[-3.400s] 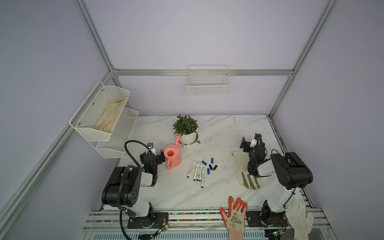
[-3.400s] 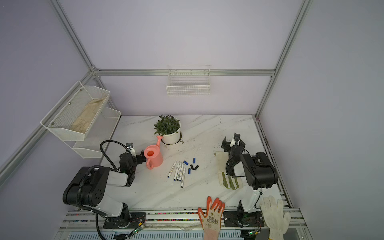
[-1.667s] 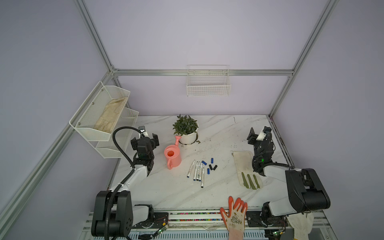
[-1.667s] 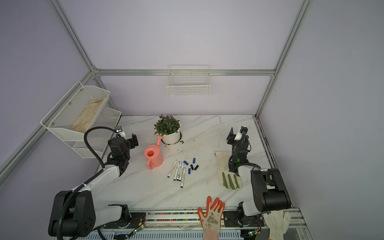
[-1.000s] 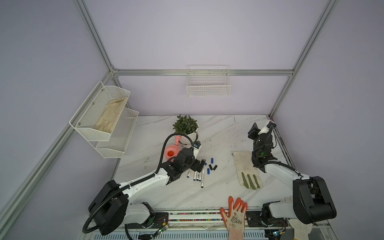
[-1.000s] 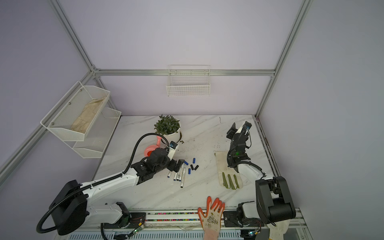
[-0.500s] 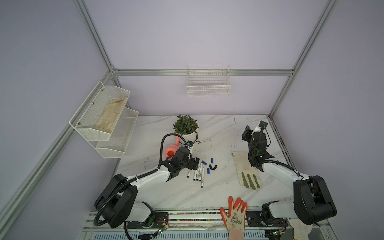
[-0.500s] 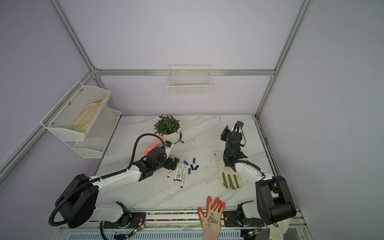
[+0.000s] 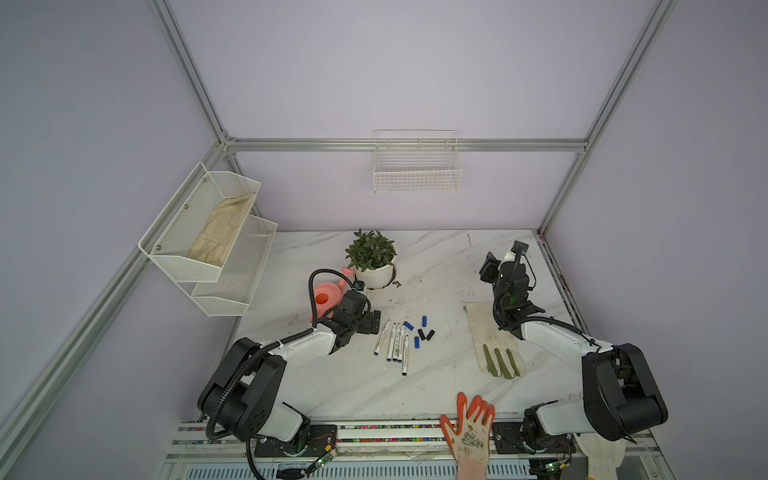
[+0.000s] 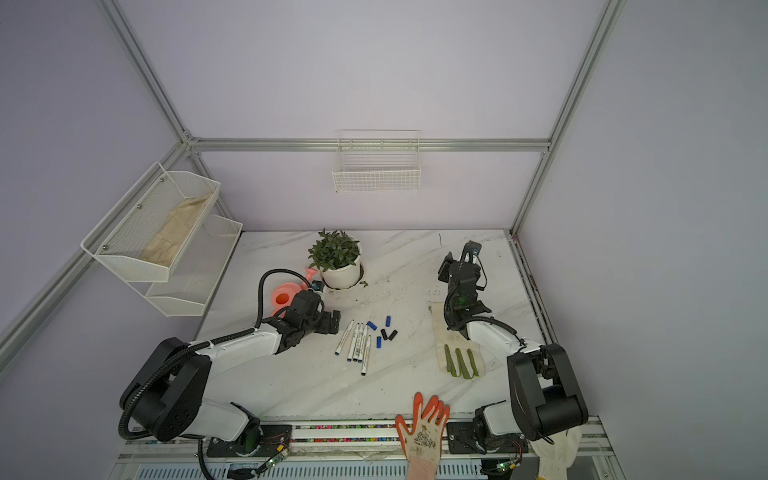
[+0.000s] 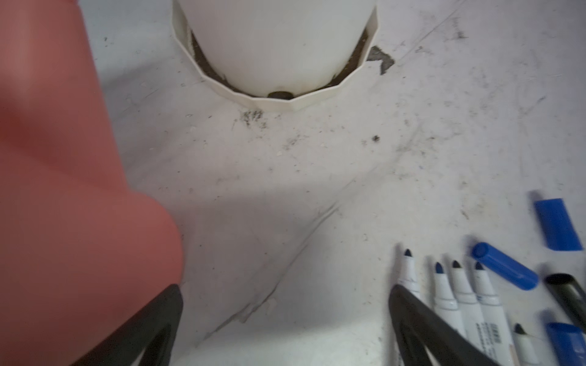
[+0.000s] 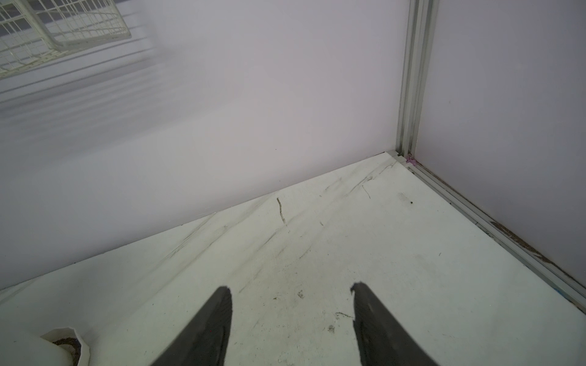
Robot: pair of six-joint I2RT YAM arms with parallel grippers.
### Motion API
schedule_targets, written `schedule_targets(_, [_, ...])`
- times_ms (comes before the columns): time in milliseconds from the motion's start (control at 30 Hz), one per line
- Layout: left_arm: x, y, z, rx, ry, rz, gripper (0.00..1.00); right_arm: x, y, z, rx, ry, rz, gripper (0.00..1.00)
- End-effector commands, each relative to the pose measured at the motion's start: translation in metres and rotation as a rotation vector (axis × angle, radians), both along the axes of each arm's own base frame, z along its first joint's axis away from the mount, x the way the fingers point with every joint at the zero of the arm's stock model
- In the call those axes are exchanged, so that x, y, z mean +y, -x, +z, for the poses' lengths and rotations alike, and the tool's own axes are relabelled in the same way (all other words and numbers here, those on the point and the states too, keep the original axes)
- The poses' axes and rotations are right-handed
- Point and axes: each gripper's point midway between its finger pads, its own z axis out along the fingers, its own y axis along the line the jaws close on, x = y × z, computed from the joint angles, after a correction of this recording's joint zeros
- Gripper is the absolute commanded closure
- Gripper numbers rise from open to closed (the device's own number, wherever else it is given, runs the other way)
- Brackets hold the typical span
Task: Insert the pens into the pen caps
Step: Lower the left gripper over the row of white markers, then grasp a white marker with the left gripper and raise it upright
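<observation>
Left wrist: pens (image 11: 469,304) beside left claw (image 11: 287,289)

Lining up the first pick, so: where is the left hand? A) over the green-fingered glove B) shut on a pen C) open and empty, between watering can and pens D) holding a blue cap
C: the left hand stands open and empty, the watering can on one side, the pens on the other.

No text can be read. The pens (image 11: 490,317) carry dark print along their white barrels in the left wrist view (rows of small marks, too blurred for any letter). The orange-fingered glove (image 9: 470,432) bears a dark emblem on its pale back in both top views, too small to make out.
</observation>
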Motion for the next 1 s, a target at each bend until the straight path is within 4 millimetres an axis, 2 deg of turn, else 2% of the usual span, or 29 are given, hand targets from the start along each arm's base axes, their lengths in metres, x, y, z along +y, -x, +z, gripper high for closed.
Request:
schedule_targets(0, [0.001, -0.004, 0.003, 0.008, -0.007, -0.012, 0.0, 0.005, -0.002, -0.005, 0.029, 0.011, 0.013, 0.37])
schedule_targets(100, [-0.018, 0.002, 0.002, 0.051, 0.018, -0.094, 0.0, 0.003, -0.001, -0.006, 0.034, 0.007, 0.004, 0.37])
schedule_targets(233, [-0.047, 0.025, 0.009, 0.078, 0.047, -0.251, 0.0, 0.002, -0.002, -0.007, 0.039, 0.008, -0.009, 0.37])
schedule_targets(367, [-0.059, 0.045, 0.006, 0.123, 0.044, -0.345, 0.0, 0.002, -0.003, -0.011, 0.05, 0.012, -0.009, 0.37])
schedule_targets(467, [-0.06, 0.055, -0.005, 0.162, 0.003, -0.36, 0.0, 0.003, -0.004, -0.015, 0.057, 0.005, -0.005, 0.37])
schedule_targets(733, [-0.054, 0.062, -0.017, 0.263, -0.118, -0.317, 0.28, 0.003, -0.002, -0.01, 0.047, -0.004, -0.002, 0.42])
schedule_targets(900, [-0.053, 0.069, -0.026, 0.356, -0.158, -0.279, 0.37, 0.003, -0.002, -0.011, 0.046, -0.013, -0.007, 0.45])
schedule_targets(967, [-0.05, 0.071, -0.033, 0.406, -0.189, -0.272, 0.44, 0.003, -0.002, -0.011, 0.045, -0.017, -0.006, 0.46])
